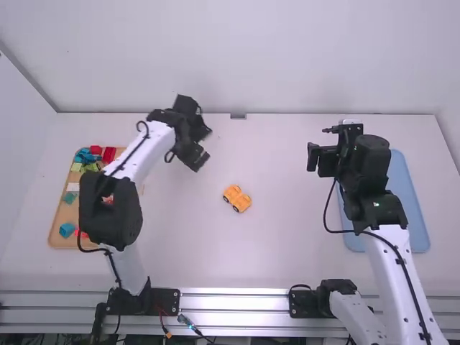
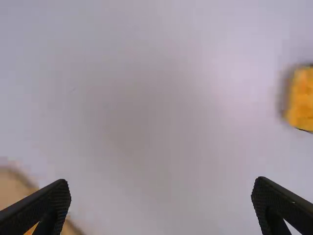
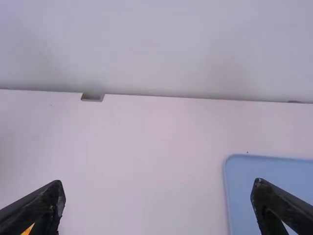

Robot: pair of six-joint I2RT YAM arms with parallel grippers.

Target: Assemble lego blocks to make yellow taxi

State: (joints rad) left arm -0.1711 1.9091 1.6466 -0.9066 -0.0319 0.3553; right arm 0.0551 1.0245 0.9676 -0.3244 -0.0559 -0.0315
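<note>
Worktop [image 1: 287, 259], white: carries everything listed here.
Arms, two: left arm [image 1: 147, 154] reaching away over the worktop; right arm [image 1: 402, 287] standing by the blue tray.
Blue tray [image 1: 418, 208]: right side of the worktop, partly behind the right arm.
Wooden tray [image 1: 63, 214]: left side.
Grippers, two: left gripper [image 2: 161, 182], fingers wide apart, nothing between them; right gripper [image 3: 159, 182], likewise spread and empty.
Yellow car [image 1: 236, 198], one, small: near mid-worktop, well apart from both trays. From where I stand, it lies to the right of the left gripper and nearer the arm bases; the left gripper is the closer of the two. Long axis slants from far left to near right, as best I can judge at this distance. A left-hand pick would probably need a diagonal approach, fingers turned to straddle the flanks.
Loose blocks [image 1: 91, 157], assorted: in the wooden tray.
</note>
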